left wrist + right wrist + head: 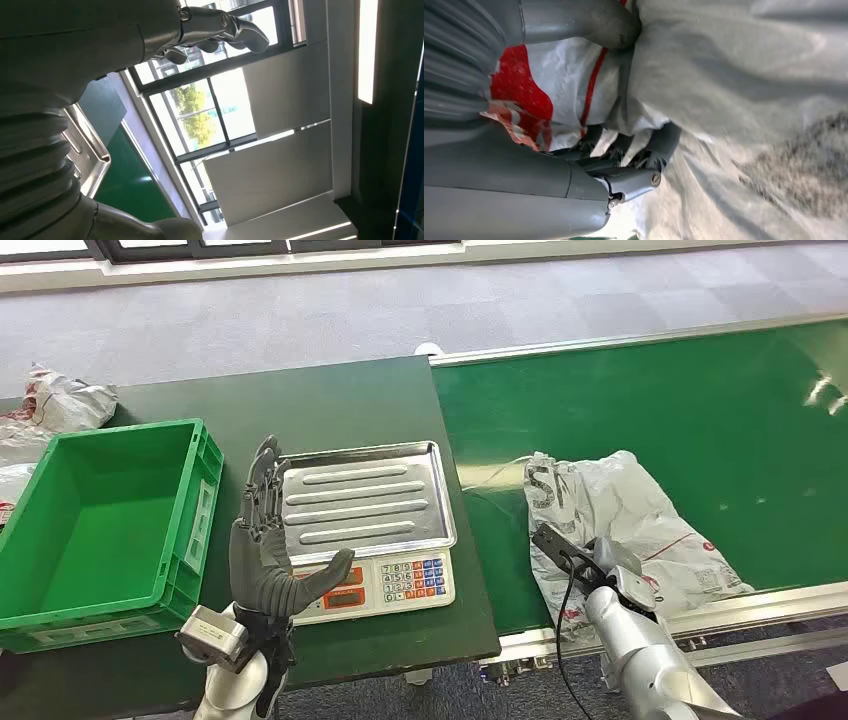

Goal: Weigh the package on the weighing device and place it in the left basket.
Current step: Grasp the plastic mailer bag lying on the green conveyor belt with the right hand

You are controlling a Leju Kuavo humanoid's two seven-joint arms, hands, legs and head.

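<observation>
Crumpled white-and-red plastic mailer package [620, 525]: lies on green conveyor belt [700, 410], pinched by right hand [590, 560]. Left hand [268, 550]: fingers apart, holding nothing, beside steel-trayed scale [370, 502]. Risk: slack film slipping from grasp.

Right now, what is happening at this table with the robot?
The right robot hand is closing on a white plastic package that lies on the green conveyor belt; its fingers press into the wrinkled film. The left robot hand is raised and open, beside the scale, whose steel tray holds nothing. The green basket on the left holds nothing yet.
</observation>
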